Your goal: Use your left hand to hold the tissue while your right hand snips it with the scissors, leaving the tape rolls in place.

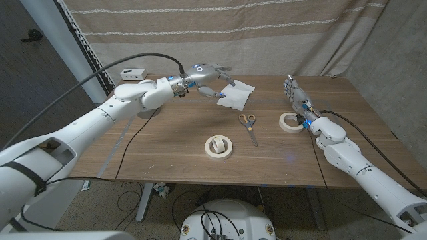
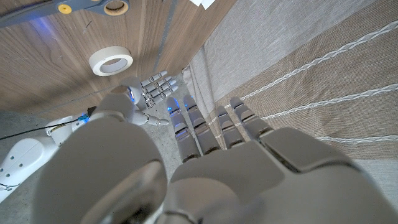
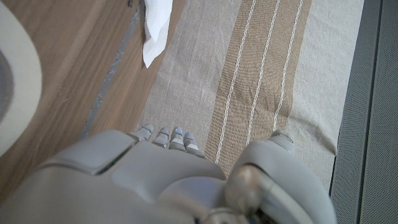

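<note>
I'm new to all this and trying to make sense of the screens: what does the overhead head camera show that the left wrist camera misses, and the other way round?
Head view alone: the left hand reaching over the white tissue at the table's far edge, plus a tape roll lying near the front.

Left wrist view alone: a close look along the palm side of that hand's fingers, toward the striped curtain.

Both: the scissors, seen only in part from the wrist, the right-side tape roll and the right hand, which holds nothing.
</note>
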You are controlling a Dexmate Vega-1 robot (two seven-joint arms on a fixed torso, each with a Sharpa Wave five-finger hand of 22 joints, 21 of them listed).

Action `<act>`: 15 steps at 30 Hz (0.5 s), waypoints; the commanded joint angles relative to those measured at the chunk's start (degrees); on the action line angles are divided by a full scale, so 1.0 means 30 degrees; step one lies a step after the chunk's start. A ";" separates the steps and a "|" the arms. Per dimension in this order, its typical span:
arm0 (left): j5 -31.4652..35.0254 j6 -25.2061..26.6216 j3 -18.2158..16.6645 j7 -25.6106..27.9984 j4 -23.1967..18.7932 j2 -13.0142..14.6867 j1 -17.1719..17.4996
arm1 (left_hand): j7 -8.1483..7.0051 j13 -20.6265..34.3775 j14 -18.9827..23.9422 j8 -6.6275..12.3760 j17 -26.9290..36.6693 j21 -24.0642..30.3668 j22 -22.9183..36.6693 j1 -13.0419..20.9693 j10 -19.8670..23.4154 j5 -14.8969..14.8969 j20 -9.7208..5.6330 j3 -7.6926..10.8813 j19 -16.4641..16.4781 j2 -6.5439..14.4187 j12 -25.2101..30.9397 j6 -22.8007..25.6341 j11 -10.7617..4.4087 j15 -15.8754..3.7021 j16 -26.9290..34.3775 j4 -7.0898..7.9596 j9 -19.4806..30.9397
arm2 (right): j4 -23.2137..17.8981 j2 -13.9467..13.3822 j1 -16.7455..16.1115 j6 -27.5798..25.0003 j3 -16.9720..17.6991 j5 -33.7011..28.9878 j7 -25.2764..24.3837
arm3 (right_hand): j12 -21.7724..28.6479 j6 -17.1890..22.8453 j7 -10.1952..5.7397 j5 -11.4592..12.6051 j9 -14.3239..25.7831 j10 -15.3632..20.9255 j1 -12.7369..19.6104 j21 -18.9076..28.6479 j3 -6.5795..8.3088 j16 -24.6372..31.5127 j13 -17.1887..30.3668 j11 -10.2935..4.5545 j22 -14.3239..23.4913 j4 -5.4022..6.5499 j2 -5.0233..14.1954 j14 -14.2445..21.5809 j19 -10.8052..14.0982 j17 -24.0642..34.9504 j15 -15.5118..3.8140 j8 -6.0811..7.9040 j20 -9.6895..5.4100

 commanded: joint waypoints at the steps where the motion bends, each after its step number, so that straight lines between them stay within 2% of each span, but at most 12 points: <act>1: 0.1968 -0.0137 0.0815 0.0455 -0.0041 -0.0189 -0.0740 | -0.0012 0.0052 0.0128 0.0004 0.0116 -0.0056 0.0020 0.0177 0.0148 -0.0069 -0.2243 0.0166 -0.0059 -0.0019 0.0050 -0.0019 -0.0012 -0.3361 0.0125 0.0054 0.0077 | -0.0038 -0.0219 -0.0044 -0.0090 0.0023 -0.0431 -0.0407 | 0.0146 -0.0111 0.0008 -0.0082 0.0058 -0.0131 0.0133 0.0085 -0.0109 0.0124 0.0036 0.0011 0.0081 -0.0029 -0.0092 -0.0751 -0.0178 0.0025 -0.0091 0.0091 0.0124; 9: 0.2558 -0.0357 0.1258 0.0839 0.0158 -0.0344 -0.1215 | 0.0012 0.0148 0.0095 0.0340 0.0122 -0.0029 0.0023 0.0173 0.0333 -0.0254 -0.2232 0.0179 -0.0080 -0.0123 0.0025 0.0816 -0.0012 -0.3346 0.0114 0.0124 0.0255 | 0.0032 -0.0242 -0.0002 -0.0124 0.0067 -0.0288 -0.0257 | 0.0159 -0.0122 0.0017 -0.0110 0.0058 -0.0132 0.0092 0.0128 -0.0219 0.0133 0.0036 0.0042 0.0078 -0.0055 -0.0302 -0.0740 -0.0091 0.0027 -0.0084 0.0093 0.0195; 15: 0.3093 -0.0441 0.1698 0.0947 0.0334 -0.0558 -0.1592 | -0.0003 0.0194 0.0097 0.0111 0.0126 -0.0033 0.0024 0.0155 0.0358 -0.0323 -0.2176 0.0165 -0.0126 -0.0204 -0.0026 0.0387 -0.0011 -0.3344 0.0116 0.0138 0.0240 | -0.0053 -0.0272 -0.0058 -0.0093 0.0114 -0.0507 -0.0630 | 0.0171 -0.0117 0.0019 -0.0124 0.0057 -0.0127 0.0073 0.0135 -0.0274 0.0135 0.0036 0.0013 0.0077 -0.0069 -0.0404 -0.0742 -0.0082 0.0027 -0.0086 0.0100 0.0202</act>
